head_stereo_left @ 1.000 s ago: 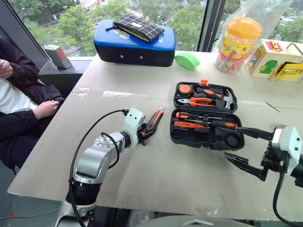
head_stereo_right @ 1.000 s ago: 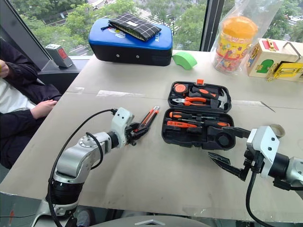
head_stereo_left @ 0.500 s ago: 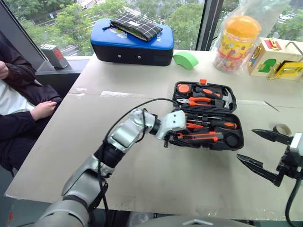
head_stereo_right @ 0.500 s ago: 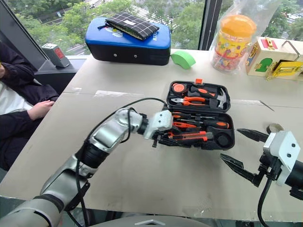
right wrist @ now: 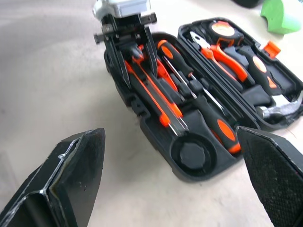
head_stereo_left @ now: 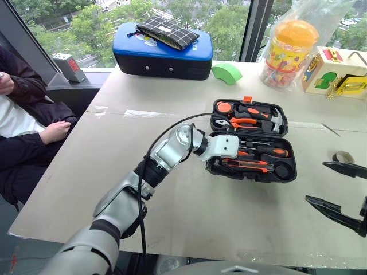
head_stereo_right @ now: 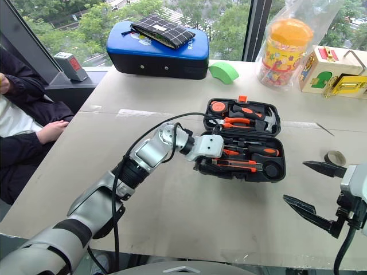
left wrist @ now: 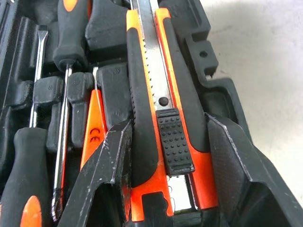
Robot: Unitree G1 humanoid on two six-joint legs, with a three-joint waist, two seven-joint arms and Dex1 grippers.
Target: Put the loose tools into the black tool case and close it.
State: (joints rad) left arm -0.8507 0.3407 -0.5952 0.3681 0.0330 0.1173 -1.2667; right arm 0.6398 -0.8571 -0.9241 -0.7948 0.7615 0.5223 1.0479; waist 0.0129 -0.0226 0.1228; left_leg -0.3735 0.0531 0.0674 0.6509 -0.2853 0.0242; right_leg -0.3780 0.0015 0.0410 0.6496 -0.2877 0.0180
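The left gripper [left wrist: 165, 156] is clamped on the utility knife [left wrist: 163, 101], one finger on each long side of its orange-black body, and holds it over the front row of recesses in the black tool case [head_stereo_left: 287, 172], which lies open on the table [head_stereo_left: 189, 217]. The right gripper [head_stereo_right: 321, 192] hangs with its fingers spread wide and nothing between them, well apart from the case on the robot's right; just beyond it a small dark tape roll [head_stereo_left: 343, 156] lies loose on the table.

Risks, as I judge them: the knife looks not yet seated — if it is let go while it rides on the moulded ridges rather than in its own slot, it may sit proud and stop the lid from shutting; a push down slightly off line could wedge it against the slim orange tester screwdriver [left wrist: 92, 127] beside it, or nudge the whole case along the table, since nothing holds the case; and the round recess [right wrist: 191, 153] at the case's right end is empty, so shutting the lid before the tape roll goes in would leave the job half done.

The knife's long axis runs along the length of the case, across the robot's front — parallel to the screwdrivers [right wrist: 208, 111] lying behind it; its slider end sits between the fingers and its far end points to the robot's right, towards the round recess.
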